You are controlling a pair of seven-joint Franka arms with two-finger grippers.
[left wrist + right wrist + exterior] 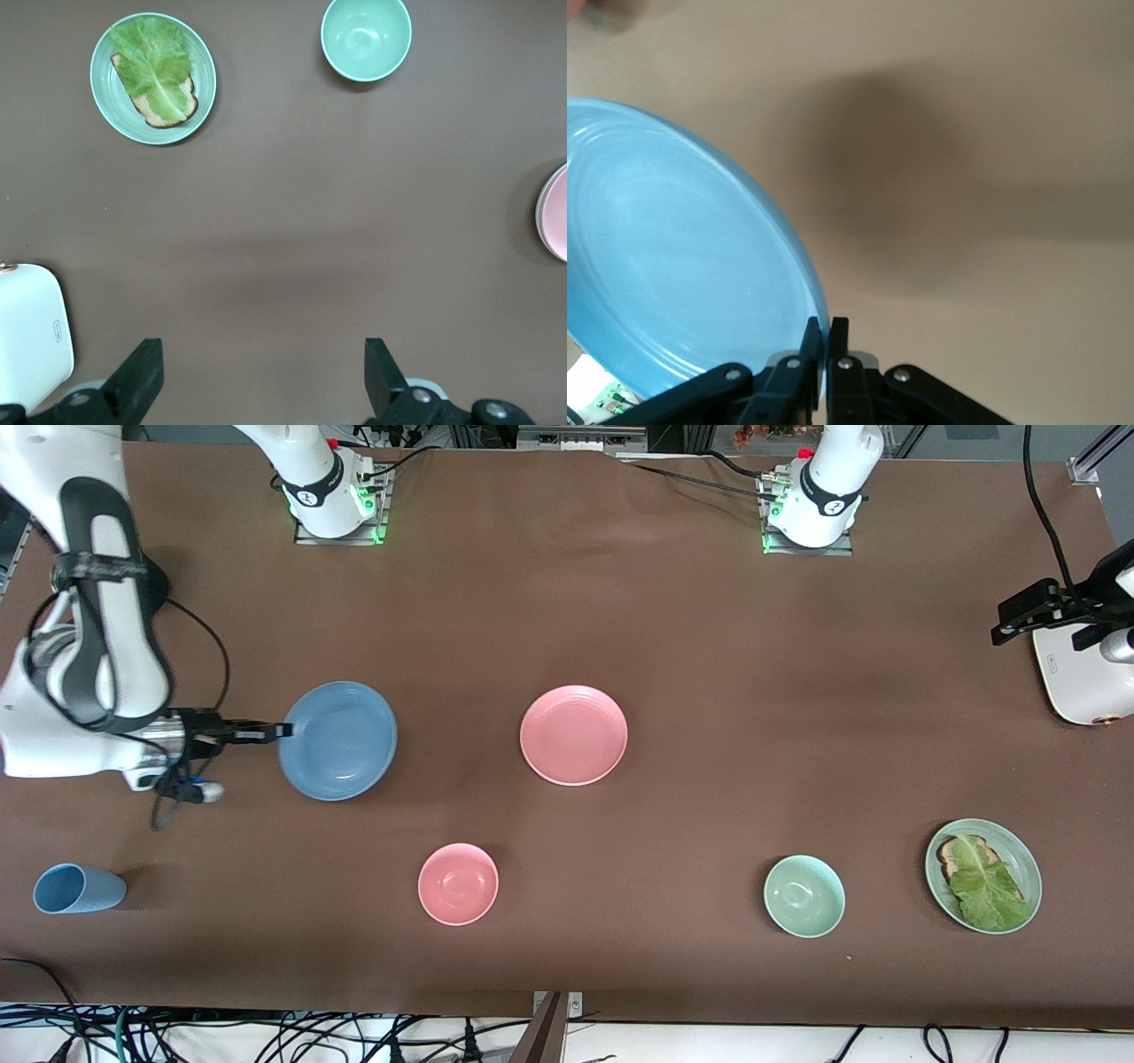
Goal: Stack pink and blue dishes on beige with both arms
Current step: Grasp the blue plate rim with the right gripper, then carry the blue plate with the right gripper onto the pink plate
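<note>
My right gripper (283,730) (826,328) is shut on the rim of the blue plate (337,740) (673,257). It holds the plate tilted, off the brown table, toward the right arm's end; the plate's shadow falls on the cloth beside it. The pink plate (573,734) (556,212) lies flat near the table's middle. No beige plate is in view; a thin pale edge shows under the pink plate's rim in the left wrist view, and I cannot tell what it is. My left gripper (1005,624) (261,354) hangs open and holds nothing, over bare table at the left arm's end.
A white appliance (1081,677) (31,336) stands beside the left gripper. Nearer the front camera are a blue cup (78,888) on its side, a pink bowl (458,884), a green bowl (803,895) (366,37) and a green plate (1032,868) (205,84) with toast and lettuce.
</note>
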